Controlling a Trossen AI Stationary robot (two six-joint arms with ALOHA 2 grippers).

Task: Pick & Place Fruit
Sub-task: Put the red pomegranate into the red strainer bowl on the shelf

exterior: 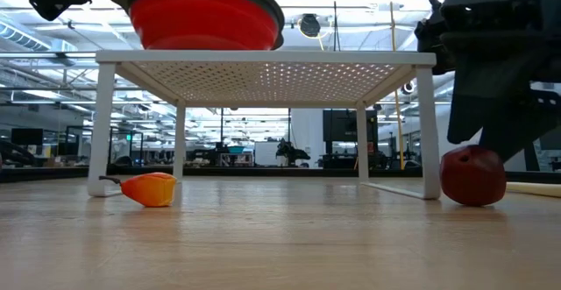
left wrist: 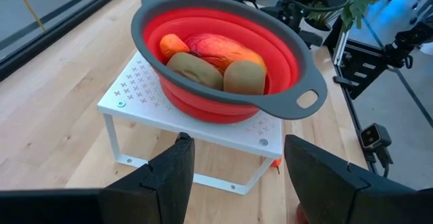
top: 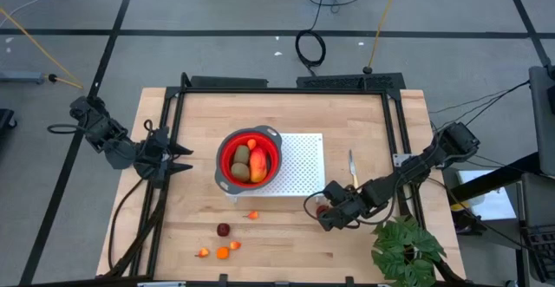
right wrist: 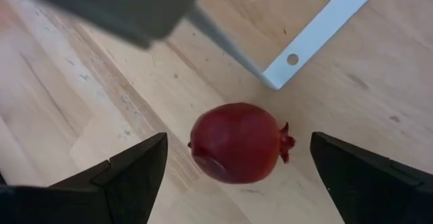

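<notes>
Table (top: 286, 235) fills my overhead feed, a pale wooden top with a dark frame round it. On it stands the white perforated rack (top: 303, 161), and on the rack's left part sits the red bowl (top: 250, 157) with its grey rim. From the left wrist camera I can see into that bowl: the mango-like fruit (left wrist: 220, 48) lies in the middle, two olive-brown ovals (left wrist: 196, 72) rest against it on the near side, and one small orange piece (left wrist: 172, 45) sits by the wall.

My right gripper (top: 323, 211) is down low at the rack's front right corner, and its jaws stand wide apart with one dark red ball (right wrist: 237, 143) between them. In the right wrist feed that ball rests on the wood with a clear gap to each finger (nothing is clamped), just beside the rack's white foot.

My left gripper (top: 178, 159) waits at the table's left edge, level with the bowl and well apart from it, jaws parted and holding nothing.

The green plant (top: 403, 248) stands at the front right corner of the table. The knife (top: 352, 167) lies just right of the rack.

Loose on the wood in front of the rack I see the other dark red ball (top: 224, 230) and, near it, several tiny orange bits (top: 223, 252), one of them closer to the rack.
</notes>
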